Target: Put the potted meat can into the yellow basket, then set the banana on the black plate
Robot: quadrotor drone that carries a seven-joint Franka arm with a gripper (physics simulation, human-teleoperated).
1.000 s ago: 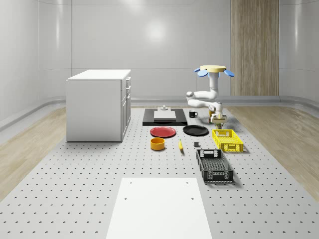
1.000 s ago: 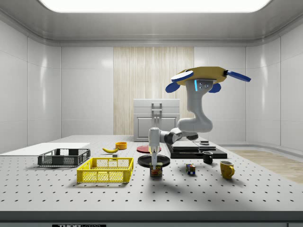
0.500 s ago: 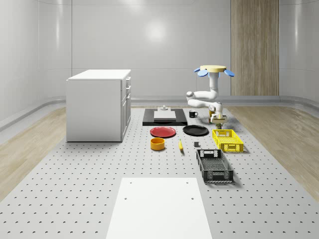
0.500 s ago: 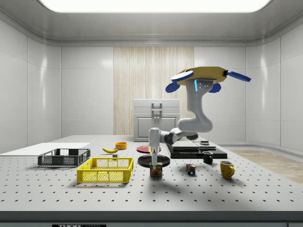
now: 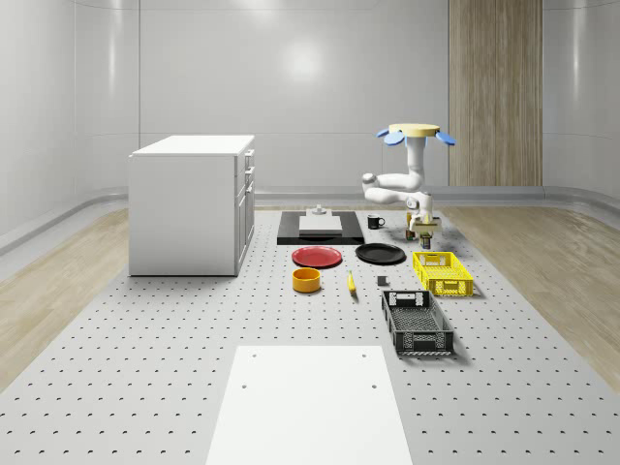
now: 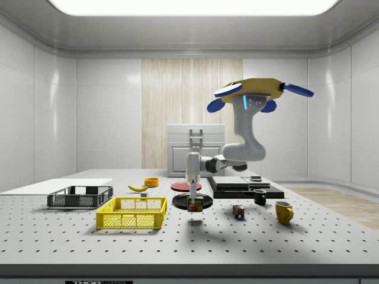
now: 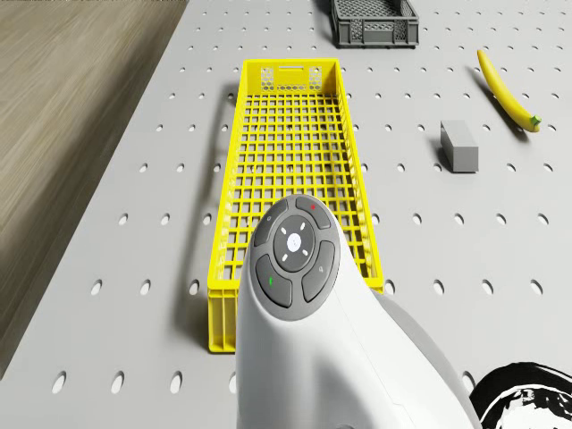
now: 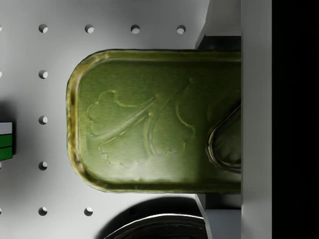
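Note:
The potted meat can [image 6: 194,205] hangs a little above the table with my gripper [image 6: 194,200] shut on it. In the wrist view its green lid [image 8: 154,119] lies between the two fingers [image 8: 222,22]. The drone [image 6: 254,94] hovers above the table behind the black plate [image 5: 380,254]. The yellow basket [image 6: 132,212] stands just to the side view's left of the can, and under the arm's wrist [image 7: 295,255] in the drone view, basket [image 7: 295,161]. The banana [image 5: 351,282] lies on the table beyond the basket, banana [image 7: 508,89].
A Rubik's cube [image 6: 238,211], a black mug [image 6: 259,197] and a yellow mug [image 6: 284,212] stand to the side view's right of the can. Around are a black basket [image 5: 417,322], a grey block [image 7: 458,146], a red plate [image 5: 318,257], an orange bowl [image 5: 306,279] and a white cabinet [image 5: 192,203].
The drone and arm have risen a little, and the can has come up off the table in the shut gripper.

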